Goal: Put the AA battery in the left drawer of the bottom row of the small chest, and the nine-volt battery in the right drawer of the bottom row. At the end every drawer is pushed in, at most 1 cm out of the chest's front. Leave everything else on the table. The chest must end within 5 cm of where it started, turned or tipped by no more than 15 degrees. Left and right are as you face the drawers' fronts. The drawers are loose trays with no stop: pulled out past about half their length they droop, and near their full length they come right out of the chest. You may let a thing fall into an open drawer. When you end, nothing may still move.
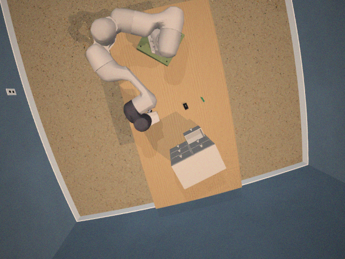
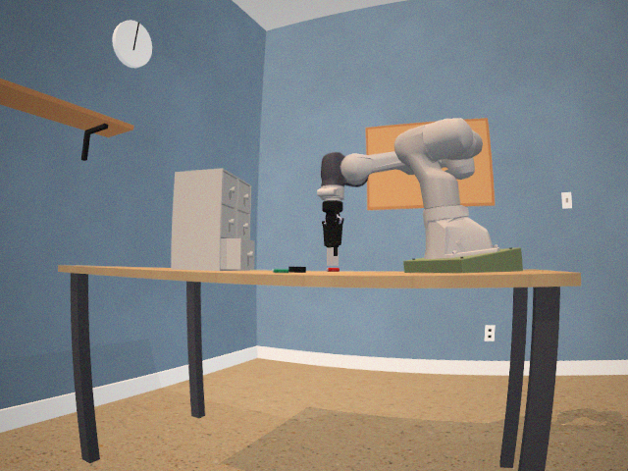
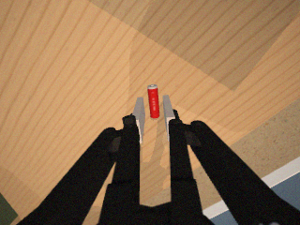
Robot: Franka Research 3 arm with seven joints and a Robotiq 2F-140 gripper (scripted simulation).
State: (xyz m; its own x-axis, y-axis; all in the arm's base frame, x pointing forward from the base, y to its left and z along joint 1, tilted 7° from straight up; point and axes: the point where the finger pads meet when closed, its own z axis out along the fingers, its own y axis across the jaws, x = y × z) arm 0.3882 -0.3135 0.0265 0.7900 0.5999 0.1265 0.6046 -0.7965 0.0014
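Note:
The red AA battery (image 3: 153,100) (image 2: 333,269) lies flat on the wooden table (image 1: 178,83) near its side edge. My gripper (image 3: 153,105) (image 2: 333,257) points straight down over it, narrowly open, with one fingertip on each side of the battery and a gap on both sides. The black nine-volt battery (image 1: 185,106) (image 2: 296,269) lies in the middle of the table, between me and the chest (image 1: 198,167) (image 2: 197,218). One bottom-row drawer (image 1: 194,136) (image 2: 231,253), the left one as one faces the fronts, stands pulled out and looks empty. The other drawers are in.
A small green object (image 1: 202,99) (image 2: 280,270) lies beyond the nine-volt battery. The arm's green base plate (image 1: 167,60) (image 2: 466,261) sits at the far end of the table. The table's side edge and the floor lie close beside my gripper.

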